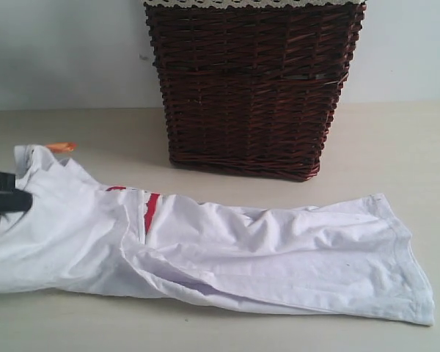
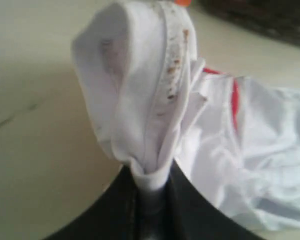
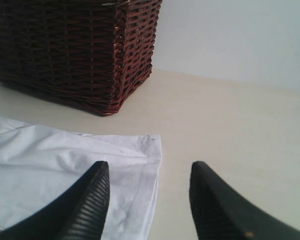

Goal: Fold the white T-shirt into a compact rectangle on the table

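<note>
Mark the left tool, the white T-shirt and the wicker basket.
left tool (image 2: 151, 181): left wrist view, between the fingertips pinching the cloth.
white T-shirt (image 1: 279, 249): exterior view, middle of the body fabric.
wicker basket (image 1: 253, 88): exterior view, front wall.

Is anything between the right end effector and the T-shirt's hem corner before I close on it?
Nothing visible. The right end effector is open directly at the hem corner of the white T-shirt on the table; the wicker basket stands farther back, off that path.
</note>
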Controlling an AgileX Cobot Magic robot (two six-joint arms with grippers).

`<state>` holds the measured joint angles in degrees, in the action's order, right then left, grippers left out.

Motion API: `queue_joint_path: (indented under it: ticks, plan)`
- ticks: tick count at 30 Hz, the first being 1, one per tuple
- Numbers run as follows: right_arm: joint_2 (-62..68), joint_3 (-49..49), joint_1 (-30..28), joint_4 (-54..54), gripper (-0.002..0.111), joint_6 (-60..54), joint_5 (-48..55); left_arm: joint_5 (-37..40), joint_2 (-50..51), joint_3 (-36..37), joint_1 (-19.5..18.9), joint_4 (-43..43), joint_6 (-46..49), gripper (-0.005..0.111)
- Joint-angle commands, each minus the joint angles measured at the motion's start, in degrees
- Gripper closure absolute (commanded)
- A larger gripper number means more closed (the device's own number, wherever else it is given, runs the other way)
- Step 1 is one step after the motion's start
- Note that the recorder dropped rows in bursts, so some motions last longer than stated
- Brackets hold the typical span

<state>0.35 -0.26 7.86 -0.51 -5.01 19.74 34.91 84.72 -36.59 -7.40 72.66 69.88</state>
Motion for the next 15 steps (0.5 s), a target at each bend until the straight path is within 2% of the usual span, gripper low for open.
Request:
queue_joint_path:
  ticks: [1,10,15]
  plan:
    - [-0.4,0.3,-0.3,0.2,0.06,-0.2,-1.0,9.8,-0.7,-3.1,0.0,9.4,3.2,0.107]
    - [-0.4,0.3,-0.3,0.2,0.06,-0.2,-1.0,4.2,-1.0,-4.9,0.2,11.6,3.2,0.107]
    - [-0.4,0.3,-0.3,0.2,0.06,-0.2,-1.0,1.0,-1.1,-4.9,0.2,6.7,3.2,0.107]
